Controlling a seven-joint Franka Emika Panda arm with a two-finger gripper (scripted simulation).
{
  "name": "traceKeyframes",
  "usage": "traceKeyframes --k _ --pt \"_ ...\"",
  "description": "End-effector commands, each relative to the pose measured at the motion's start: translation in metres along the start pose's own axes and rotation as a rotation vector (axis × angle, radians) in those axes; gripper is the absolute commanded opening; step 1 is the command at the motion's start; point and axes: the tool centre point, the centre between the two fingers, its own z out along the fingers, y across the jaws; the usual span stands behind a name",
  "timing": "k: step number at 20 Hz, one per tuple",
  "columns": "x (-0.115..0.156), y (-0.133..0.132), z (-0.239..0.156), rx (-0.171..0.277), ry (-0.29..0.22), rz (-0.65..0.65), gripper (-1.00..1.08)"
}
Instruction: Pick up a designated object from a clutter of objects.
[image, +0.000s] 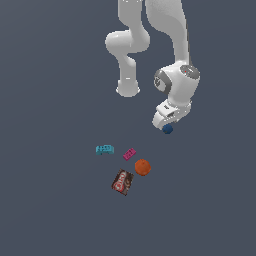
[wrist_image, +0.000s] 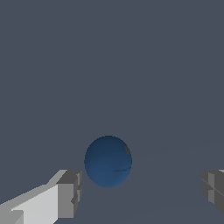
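The white arm reaches down from the far side of the scene, and its gripper (image: 167, 124) hangs just above the dark blue ball (image: 168, 129), which sits on the grey floor (image: 50, 200) toward the exterior view's right, apart from the other objects. In the wrist view the ball (wrist_image: 108, 161) lies between the two grey fingers (wrist_image: 69, 192) — one fingertip sits close beside the ball, the other well off to the opposite side, so the jaws stand spread wide with open floor showing on both sides of the ball. Neither finger touches it, as far as the wrist view shows; from the exterior view the hand covers the top of the ball and contact is hard to judge.

The rest of the clutter lies nearer the camera and toward the exterior view's left of the ball. The small teal block (image: 104, 149) is farthest to the left. The pink brick (image: 129, 154) lies tilted to its right, and the orange ball (image: 142, 167) rests just beside the brick, slightly nearer. The brown-red packet (image: 122, 182) lies flat and tilted, nearest of all, close to the orange ball — whether they touch cannot be told.
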Motion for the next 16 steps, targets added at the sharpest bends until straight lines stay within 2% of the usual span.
traceKeyframes --k 1,6,16 --pt "-0.005 -0.011 0.007 0.005 0.005 -0.022 1.0" --pt "-0.01 -0.023 0.013 0.011 0.008 -0.044 1.0" --pt "-0.011 -0.023 0.025 0.011 0.008 -0.044 1.0"
